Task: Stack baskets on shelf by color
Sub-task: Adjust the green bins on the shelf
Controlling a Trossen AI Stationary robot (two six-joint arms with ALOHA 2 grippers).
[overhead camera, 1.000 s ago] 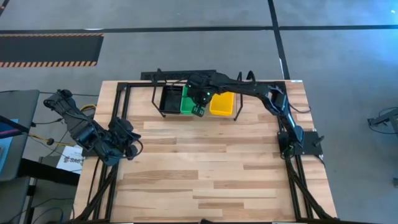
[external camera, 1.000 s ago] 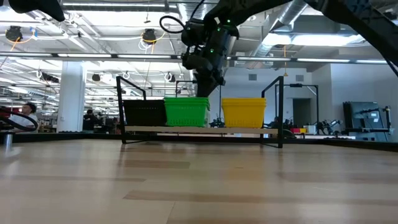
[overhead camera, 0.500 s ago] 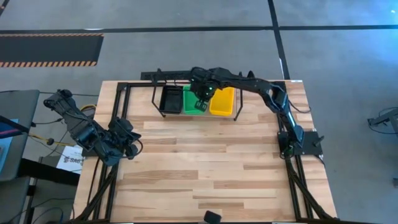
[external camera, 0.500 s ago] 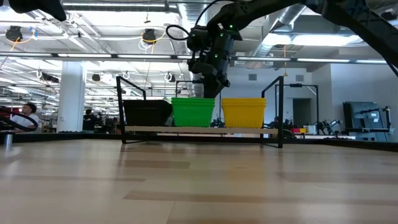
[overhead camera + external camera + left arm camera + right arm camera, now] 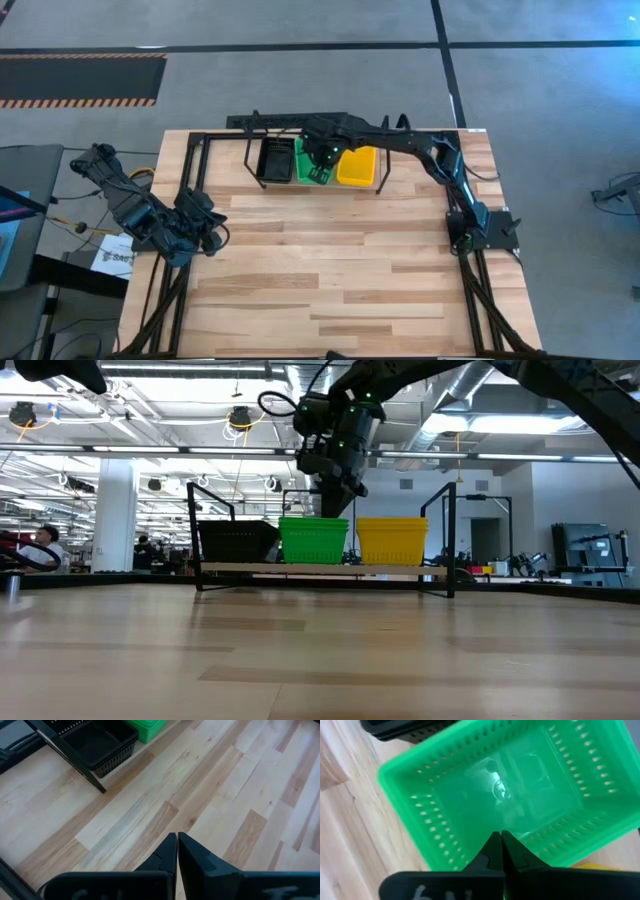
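Three baskets stand in a row on the shelf [image 5: 440,569] at the table's far edge: black [image 5: 235,540] on the left, green [image 5: 314,540] in the middle, yellow [image 5: 392,540] on the right. My right gripper [image 5: 500,837] is shut and points down into the green basket [image 5: 485,795], beside the wall next to the yellow basket [image 5: 357,168]. My left gripper [image 5: 177,836] is shut and hangs over the bare table at its left side, touching nothing. My right gripper reaches into the green basket from above, slanting down. Its shut fingertips [image 5: 492,845] stand at the inner face of the basket's right wall [image 5: 535,837], the one next to the yellow basket. The basket rests on the shelf plank. Whether the tips press the wall I cannot tell.
Black wire uprights [image 5: 452,535] stand at both ends of the shelf. The wide wooden tabletop [image 5: 330,270] lies in front of the shelf. My left arm [image 5: 170,225] is folded at the table's left edge.
The green basket has slid a little along the shelf toward the table's right, closing part of the gap to the yellow basket. My right gripper stayed shut over it, swaying slightly right and back.
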